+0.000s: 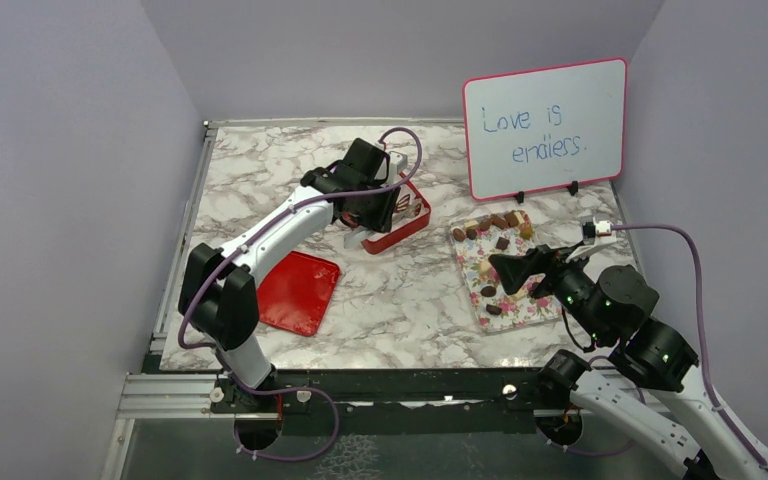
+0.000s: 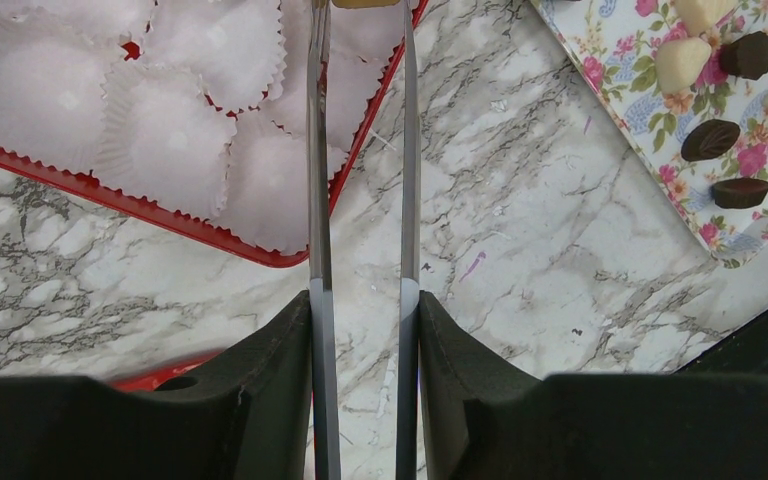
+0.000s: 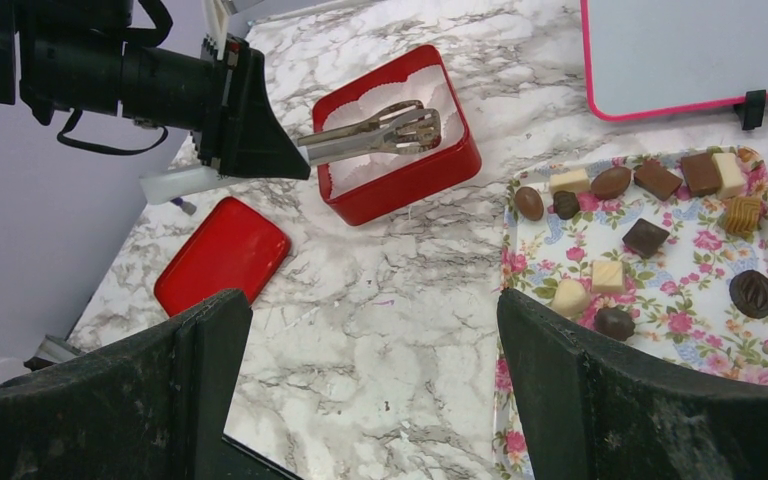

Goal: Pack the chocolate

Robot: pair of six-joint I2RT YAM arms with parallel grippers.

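The left tool [image 2: 363, 305] is pinching a pair of metal tongs [image 3: 370, 135]. The two thin arms of the tongs lie flat against the insides of its fingers. The tongs reach out over a red box [image 3: 400, 190]. The box is full of white paper cups [image 2: 160, 140], and the cups that show look empty. A small tan bit sits between the tips of the tongs, but I cannot tell what it is.

The right tool [image 3: 370, 300] is spread wide with nothing in it. It hangs over the near part of a flowered tray [image 3: 690, 290].

The chocolate [image 3: 646, 237] lies on that tray. Some pieces are dark brown, some are light brown and some are cream. Some are round and some are square. Most sit along the far end of the tray, and a few sit nearer the middle.

The tray is to the right of the red box, with bare tabletop between them. A flat red lid [image 3: 222, 252] lies on the tabletop on the box's other side. A whiteboard [image 1: 545, 125] with a pink rim stands behind the tray.
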